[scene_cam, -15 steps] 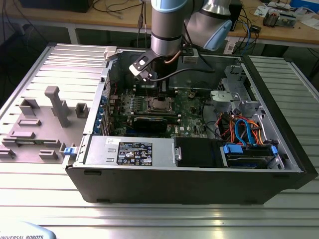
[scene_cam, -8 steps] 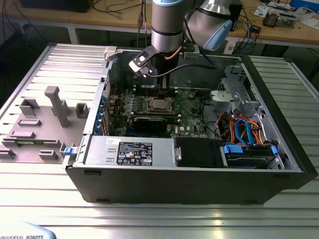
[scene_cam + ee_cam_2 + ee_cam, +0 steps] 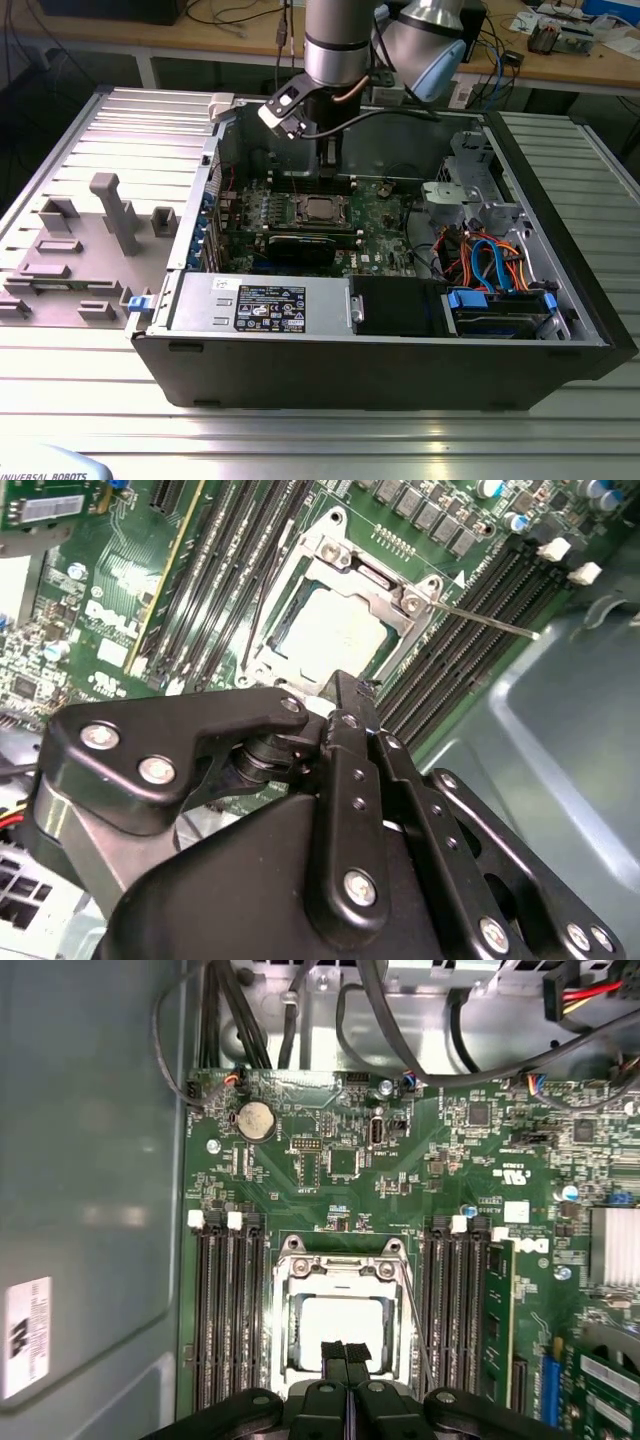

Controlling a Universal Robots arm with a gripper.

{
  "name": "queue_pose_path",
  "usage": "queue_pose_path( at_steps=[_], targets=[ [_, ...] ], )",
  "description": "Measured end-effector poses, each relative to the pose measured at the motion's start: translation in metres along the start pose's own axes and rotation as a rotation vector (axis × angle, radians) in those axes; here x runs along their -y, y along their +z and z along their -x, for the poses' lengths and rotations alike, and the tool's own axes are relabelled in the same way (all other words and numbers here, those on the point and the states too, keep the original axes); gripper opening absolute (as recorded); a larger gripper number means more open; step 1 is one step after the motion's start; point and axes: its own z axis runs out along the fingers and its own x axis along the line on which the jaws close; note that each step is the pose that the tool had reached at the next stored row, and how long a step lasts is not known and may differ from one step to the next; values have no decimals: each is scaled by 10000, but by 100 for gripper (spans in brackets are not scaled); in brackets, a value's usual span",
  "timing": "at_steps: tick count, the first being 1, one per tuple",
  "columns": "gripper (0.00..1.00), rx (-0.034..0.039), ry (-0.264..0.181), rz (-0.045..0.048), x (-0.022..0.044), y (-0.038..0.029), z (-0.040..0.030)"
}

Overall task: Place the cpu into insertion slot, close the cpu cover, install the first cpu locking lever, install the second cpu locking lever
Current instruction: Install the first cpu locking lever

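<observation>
Two fingertips [image 3: 335, 1353] pressed flat together, with nothing between them that we can see: in the first wrist view the gripper [image 3: 346, 1352] is narrow and empty. Just beyond those tips lies the cpu [image 3: 340, 1322]. Its pale metal top shows through the window of the cpu cover [image 3: 345, 1272], which we judge to be folded down over the chip inside the insertion slot [image 3: 278, 1260].

In the exterior view the gripper [image 3: 328, 170] hangs low inside the open computer case [image 3: 400, 360]. It sits close above the socket at the middle of the green board [image 3: 385, 215] and to its far side.

What matters most here is direction — the chip sits straight ahead of the closed tips, almost under them. Beside the socket a thin metal lever [image 3: 490, 622] starts at a corner of the frame and slants out over the memory slots [image 3: 470, 655], not tucked against the frame. In the first wrist view its long axis runs roughly along the side of the socket, close to parallel with those slots. We judge this lever unlatched — whether a second one is down we cannot tell.
</observation>
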Motion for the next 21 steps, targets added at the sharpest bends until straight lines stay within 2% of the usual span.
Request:
queue_pose_path(
  at_steps=[4, 10, 16, 21],
  targets=[
    [11, 1, 0, 0, -2, -81, 0],
    [11, 0, -26, 0, -2, -84, 0],
    [11, -16, -896, -6, -2, -84, 0],
    [11, -18, -1011, -7, -2, -84, 0]
  ],
)
